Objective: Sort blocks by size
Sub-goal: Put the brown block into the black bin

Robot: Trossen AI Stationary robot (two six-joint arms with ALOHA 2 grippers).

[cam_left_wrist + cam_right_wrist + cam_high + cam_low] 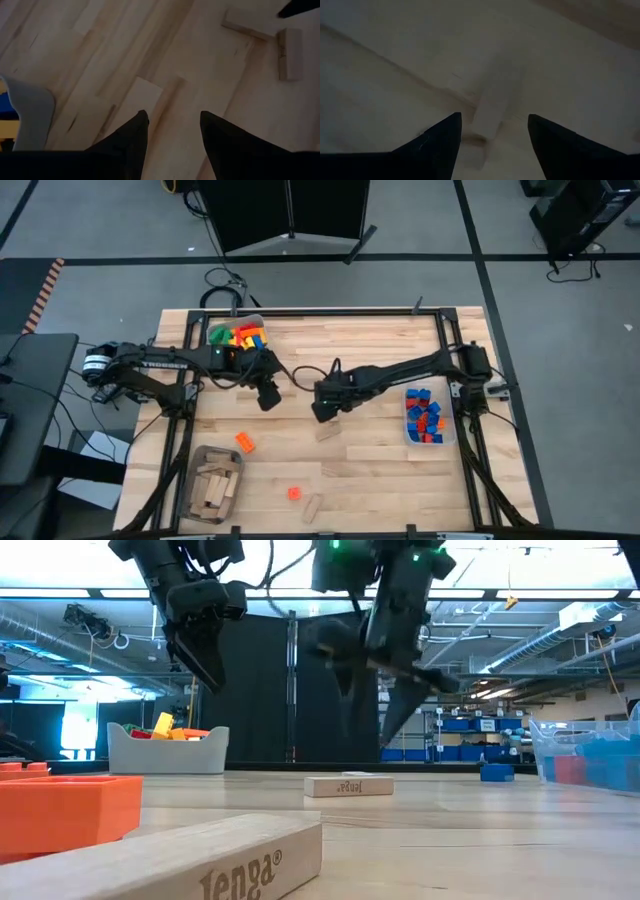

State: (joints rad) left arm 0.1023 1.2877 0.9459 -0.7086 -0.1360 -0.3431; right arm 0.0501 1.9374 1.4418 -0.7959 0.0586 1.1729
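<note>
Hovering: right gripper (322, 413) spread, empty, above wooden block (329, 431) mid-table | left gripper (268, 397) parted, empty | low view only: block (348, 785) flat, lettered | bins hold bricks

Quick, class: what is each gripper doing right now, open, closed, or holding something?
Left gripper: open, empty, above the table.
Right gripper: open, empty, above a wooden block.

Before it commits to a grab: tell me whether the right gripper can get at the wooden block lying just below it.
Probably yes. The right gripper hangs open above the wooden block, which lies right next to another on the table; nothing sits between them, and the left gripper is off to the side.
</note>
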